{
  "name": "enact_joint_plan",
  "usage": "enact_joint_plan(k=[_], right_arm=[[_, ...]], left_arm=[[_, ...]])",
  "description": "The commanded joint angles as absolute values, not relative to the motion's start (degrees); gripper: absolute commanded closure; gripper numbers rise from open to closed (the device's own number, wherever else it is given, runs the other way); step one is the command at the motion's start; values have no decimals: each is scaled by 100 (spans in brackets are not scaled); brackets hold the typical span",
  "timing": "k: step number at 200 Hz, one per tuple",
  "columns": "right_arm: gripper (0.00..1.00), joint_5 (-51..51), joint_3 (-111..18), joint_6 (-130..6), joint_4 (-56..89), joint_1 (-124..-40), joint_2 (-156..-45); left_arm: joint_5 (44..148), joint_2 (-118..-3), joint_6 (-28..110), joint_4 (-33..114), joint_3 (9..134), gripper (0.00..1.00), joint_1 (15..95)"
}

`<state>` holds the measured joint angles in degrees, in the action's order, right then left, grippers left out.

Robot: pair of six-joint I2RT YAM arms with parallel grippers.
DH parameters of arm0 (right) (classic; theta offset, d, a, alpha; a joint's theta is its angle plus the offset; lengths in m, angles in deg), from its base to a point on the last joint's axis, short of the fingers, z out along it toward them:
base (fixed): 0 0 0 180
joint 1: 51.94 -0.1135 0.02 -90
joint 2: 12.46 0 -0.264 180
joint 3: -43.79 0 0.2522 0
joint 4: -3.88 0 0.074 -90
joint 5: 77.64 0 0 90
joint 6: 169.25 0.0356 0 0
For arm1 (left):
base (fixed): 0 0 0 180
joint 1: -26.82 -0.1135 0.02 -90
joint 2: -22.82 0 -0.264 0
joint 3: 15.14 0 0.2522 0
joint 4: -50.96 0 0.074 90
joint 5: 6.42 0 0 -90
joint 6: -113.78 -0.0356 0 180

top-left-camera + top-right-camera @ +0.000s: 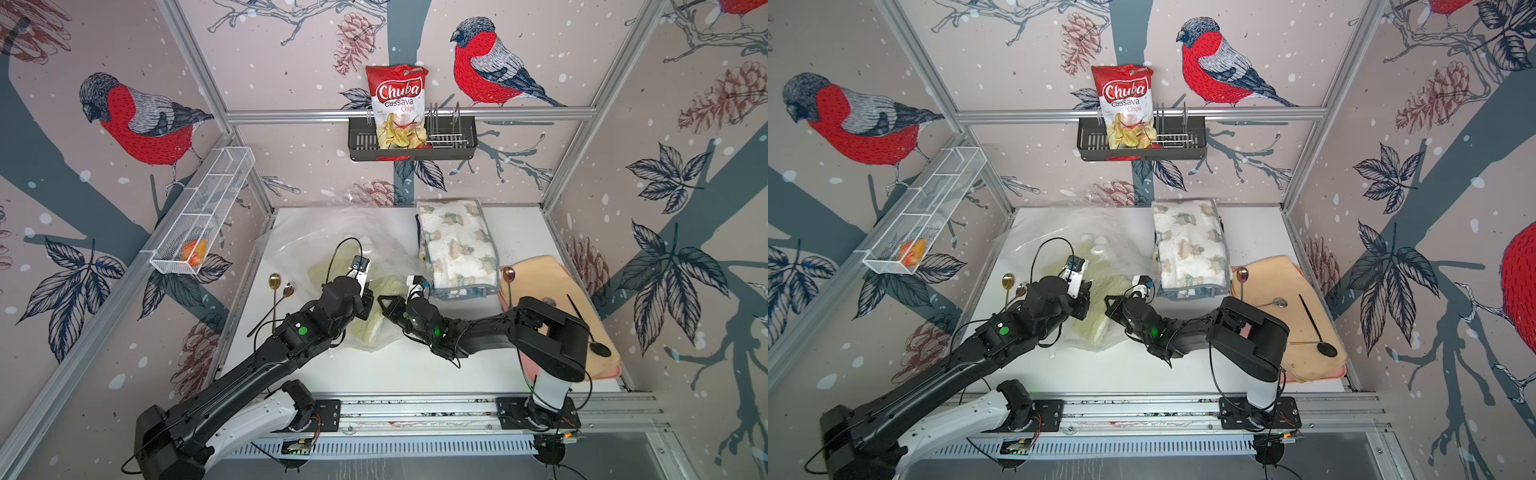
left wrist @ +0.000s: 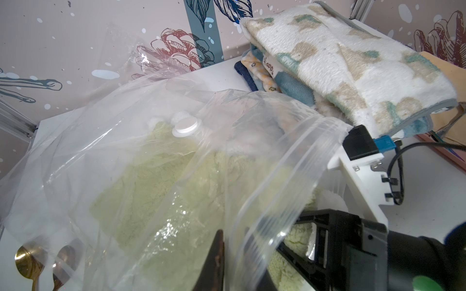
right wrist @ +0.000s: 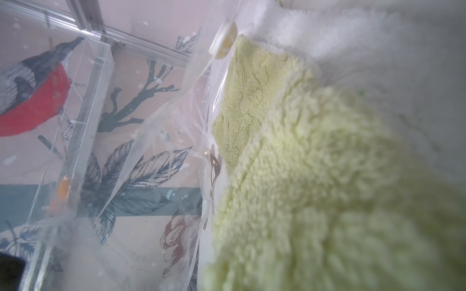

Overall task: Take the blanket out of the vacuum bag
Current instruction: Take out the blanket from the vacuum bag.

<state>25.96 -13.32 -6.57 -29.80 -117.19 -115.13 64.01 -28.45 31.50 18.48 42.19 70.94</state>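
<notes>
The vacuum bag [image 1: 316,245] [image 1: 1050,232] lies crumpled on the left half of the white table, its round white valve cap [image 2: 185,127] [image 3: 223,42] facing up. Inside it is the blanket [image 1: 374,328] [image 2: 151,181] [image 3: 315,189], pale green fleece, bulging out of the near mouth. My left gripper [image 1: 368,304] [image 2: 232,262] is shut on the bag's zip-seal edge [image 2: 290,176] and holds it raised. My right gripper [image 1: 384,303] [image 1: 1111,303] reaches into the mouth and is shut on the green blanket. In the right wrist view the fleece hides its jaws.
A folded white patterned throw [image 1: 457,245] lies right of the bag. A peach cloth [image 1: 536,282] on a pink tray carries a black spoon [image 1: 598,347]. Two spoons [image 1: 276,286] lie left of the bag. A wire basket [image 1: 203,212] and a chips rack [image 1: 411,141] hang on the walls.
</notes>
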Motion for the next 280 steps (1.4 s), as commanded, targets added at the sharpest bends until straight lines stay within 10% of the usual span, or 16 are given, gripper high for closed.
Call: enact_joint_plan(k=[1, 280], right_arm=[[100, 2724, -1253, -821, -3072, -11776, -11311], [100, 3522, -3017, -3553, 306, -12515, -7760]], left_arm=[[6346, -2860, 3186, 2050, 4235, 85, 7094], [5885, -2676, 3209, 2058, 4232, 83, 7094]])
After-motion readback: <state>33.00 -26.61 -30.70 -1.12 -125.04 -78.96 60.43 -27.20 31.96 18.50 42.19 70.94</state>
